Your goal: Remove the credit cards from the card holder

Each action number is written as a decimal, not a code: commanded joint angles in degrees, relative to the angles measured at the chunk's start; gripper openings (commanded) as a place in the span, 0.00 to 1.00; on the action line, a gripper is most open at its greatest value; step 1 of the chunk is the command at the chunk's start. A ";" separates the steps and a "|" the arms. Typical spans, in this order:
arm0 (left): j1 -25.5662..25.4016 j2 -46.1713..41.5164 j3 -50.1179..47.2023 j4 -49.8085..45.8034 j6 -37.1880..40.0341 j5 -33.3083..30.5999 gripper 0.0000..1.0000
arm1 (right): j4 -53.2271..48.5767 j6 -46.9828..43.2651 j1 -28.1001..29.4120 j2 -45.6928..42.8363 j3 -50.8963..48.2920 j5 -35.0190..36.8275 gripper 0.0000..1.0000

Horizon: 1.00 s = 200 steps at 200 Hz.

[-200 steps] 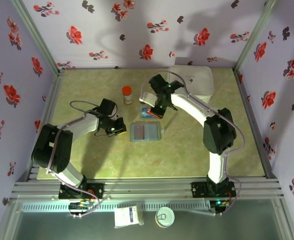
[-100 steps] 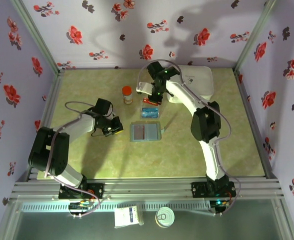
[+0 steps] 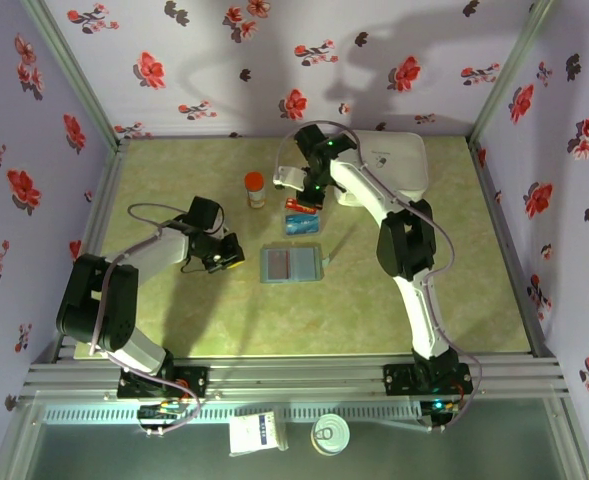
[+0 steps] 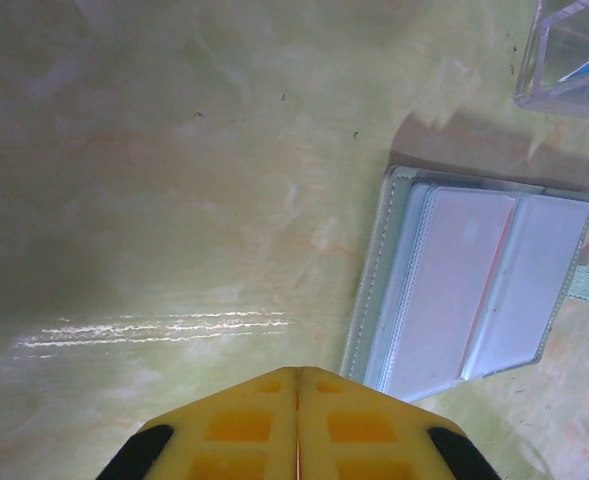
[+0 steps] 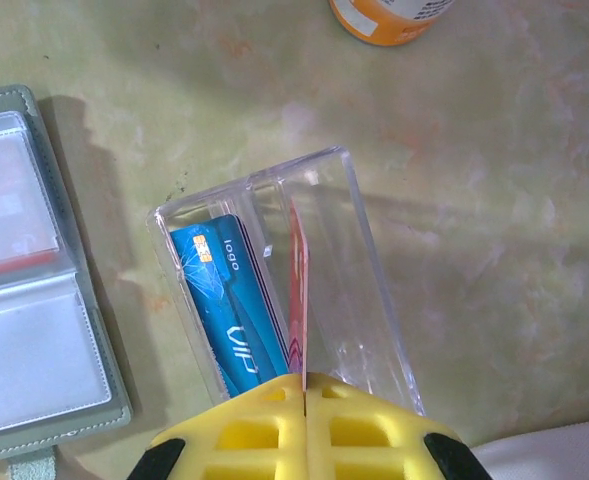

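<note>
A pale green marbled table (image 3: 174, 320) sits inside walls (image 3: 214, 70) papered with red and black flowers. At the far right of the table lies a white zip case (image 3: 394, 160), the largest object, partly under the right arm. Left of it, near the table's middle, is a clear plastic box (image 5: 359, 300) with a centre divider. An orange-capped bottle (image 3: 255, 188) stands upright just left of the box, apart from it.

The card holder (image 3: 291, 264) lies open and flat just on the near side of the clear box, in the middle of the table. It is dull grey-green with stitched edges, two panels of clear sleeves and a small strap tab on one side. A thin red strip shows along its centre fold.

The right gripper (image 5: 302, 395) has its yellow fingers pressed together on a red credit card (image 5: 296, 290). The card is seen edge-on over the box's divider; which compartment it is in cannot be told. A blue credit card (image 5: 224, 310) with a gold chip lies in the compartment nearer the holder.

The left gripper (image 4: 297, 400) hangs just left of the card holder, its jaws closed with nothing between them.
</note>
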 commanded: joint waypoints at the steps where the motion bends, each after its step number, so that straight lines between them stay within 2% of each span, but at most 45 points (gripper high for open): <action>1: 0.56 -0.11 -0.49 -1.50 1.30 0.39 0.06 | -1.28 -1.42 -0.61 1.23 2.41 -1.17 0.00; 39: 0.65 0.33 0.25 -1.94 1.69 0.45 0.07 | -3.53 -1.72 -0.72 0.63 5.07 -0.93 0.00; 75: 0.82 0.97 0.74 -1.99 1.83 0.65 0.07 | -1.36 -2.16 -1.14 -0.71 5.09 -1.50 0.00; 123: 1.33 0.38 0.17 -2.16 2.09 0.56 0.07 | -0.65 -3.28 -1.67 2.83 7.65 -1.24 0.00; 200: 2.17 0.36 -1.08 -1.81 2.22 0.73 0.07 | -8.21 -5.86 -1.49 6.49 11.05 -3.22 0.00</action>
